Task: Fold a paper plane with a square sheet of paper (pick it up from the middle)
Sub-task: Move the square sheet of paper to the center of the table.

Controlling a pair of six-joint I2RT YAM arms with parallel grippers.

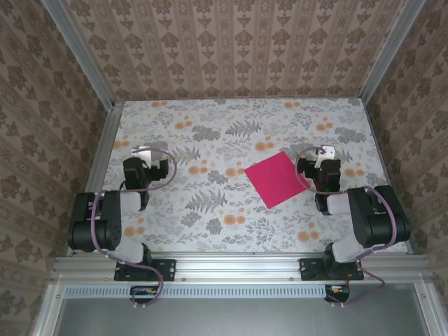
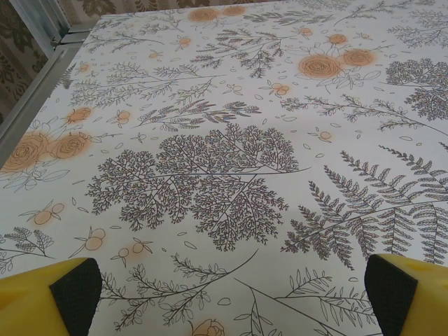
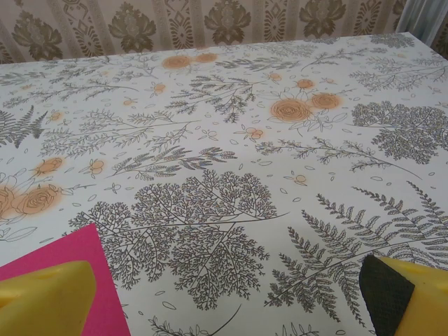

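Bright, even light covers the bench [image 1: 238, 133]; shadows are faint and diffuse. Wrist views are crisp mid-frame; the left claw [image 2: 231, 297] looks soft at 7 and 5 o'clock.

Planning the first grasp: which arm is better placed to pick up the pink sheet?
Right. The right gripper hangs open beside the square sheet of paper, one finger over its corner; the left gripper is well away.

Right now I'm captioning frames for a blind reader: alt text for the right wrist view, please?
A corner of the magenta-pink square sheet of paper lies flat on the floral-print table at lower left, partly behind one yellow finger of the open right gripper. Patterned wallpaper runs along the top.
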